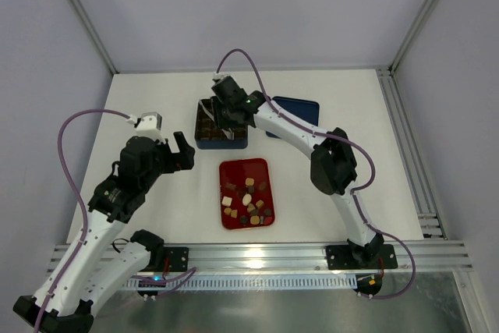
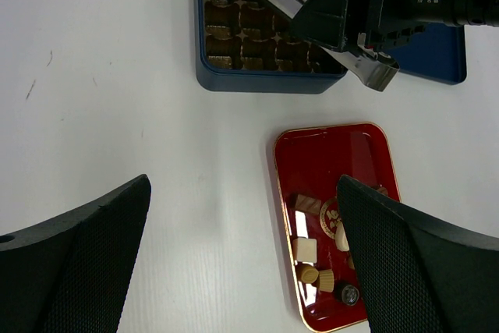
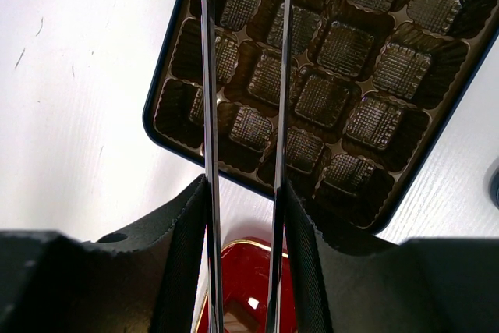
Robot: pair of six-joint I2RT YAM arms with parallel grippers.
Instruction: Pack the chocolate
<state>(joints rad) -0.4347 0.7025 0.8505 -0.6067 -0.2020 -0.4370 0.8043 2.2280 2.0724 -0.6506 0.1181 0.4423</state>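
Several chocolates (image 1: 248,200), brown, tan and cream-white, lie in the lower part of the red tray (image 1: 243,164); some also show in the left wrist view (image 2: 316,253). The dark blue box (image 1: 199,143) with its brown grid insert (image 3: 343,44) sits behind the tray, and the cells I can see are empty. My right gripper (image 1: 226,108) is shut on metal tongs (image 3: 209,115) and holds them over the box. The tong tips are at the box. My left gripper (image 2: 243,193) is open and empty, above the table left of the tray.
The box's blue lid (image 1: 300,111) lies flat to the right of the box, partly under the right arm. Aluminium frame rails run along the right side (image 1: 405,146) and the near edge of the white table.
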